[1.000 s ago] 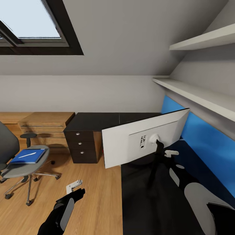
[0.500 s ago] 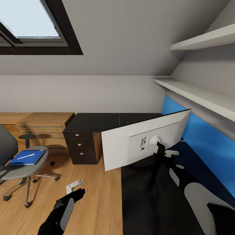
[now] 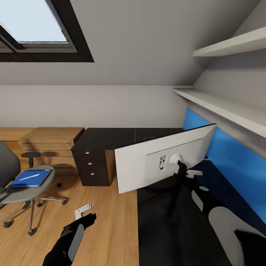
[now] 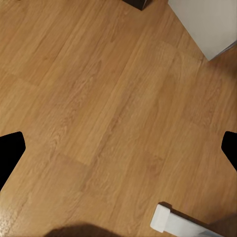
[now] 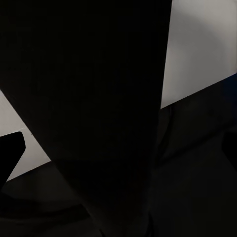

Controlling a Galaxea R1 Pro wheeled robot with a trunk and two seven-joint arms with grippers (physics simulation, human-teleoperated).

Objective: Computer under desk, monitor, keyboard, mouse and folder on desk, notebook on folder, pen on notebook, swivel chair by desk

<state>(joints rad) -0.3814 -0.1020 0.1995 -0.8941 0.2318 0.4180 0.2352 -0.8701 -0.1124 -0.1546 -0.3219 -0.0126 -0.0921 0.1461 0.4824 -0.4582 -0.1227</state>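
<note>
Monitor [image 3: 162, 160] stands on the black worktop [image 3: 111, 136], white back twd the camera, tilted so its far end sits higher, near the blue wall panel [image 3: 236, 159]. Right gripper [image 3: 186, 173] is at the monitor's neck, just below the mount; the dark neck crosses the right wrist view w/ the white back panel either side. Looks clamped on the neck, but can't tell for sure, jaws hidden.

Left gripper [image 3: 84, 210] hangs low over the wood floor [image 3: 107, 229], well apart from the monitor, to its left. Fingers spread wide in the left wrist view, nothing between them but floorboards.

Swivel chair [image 3: 22, 188] sits far left on the floor, apart from the worktop. Blue folder [image 3: 31, 178] lies on its seat w/ the pen [image 3: 30, 176] on top.
</note>
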